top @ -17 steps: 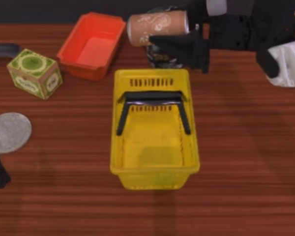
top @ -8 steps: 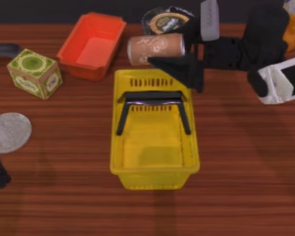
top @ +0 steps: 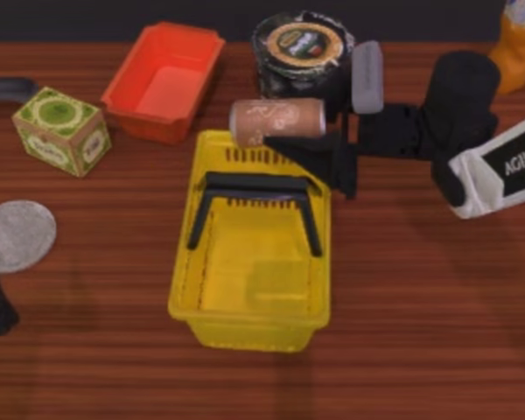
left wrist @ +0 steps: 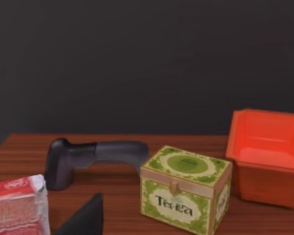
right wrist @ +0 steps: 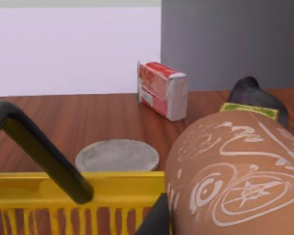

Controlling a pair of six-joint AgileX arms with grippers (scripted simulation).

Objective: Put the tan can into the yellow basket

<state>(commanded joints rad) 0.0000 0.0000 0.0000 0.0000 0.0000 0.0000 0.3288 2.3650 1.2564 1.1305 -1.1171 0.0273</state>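
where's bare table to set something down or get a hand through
Bare wood runs along the near edge, in front of the yellow basket, and to its right below the right claw holding the tan can. The far edge is crowded: orange tray, black tub, green box.

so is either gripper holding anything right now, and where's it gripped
The right gripper holds the tan can lying sideways, clamped near its right end, over the yellow basket's far rim. The left arm, parked at the table's left edge, holds nothing visible.
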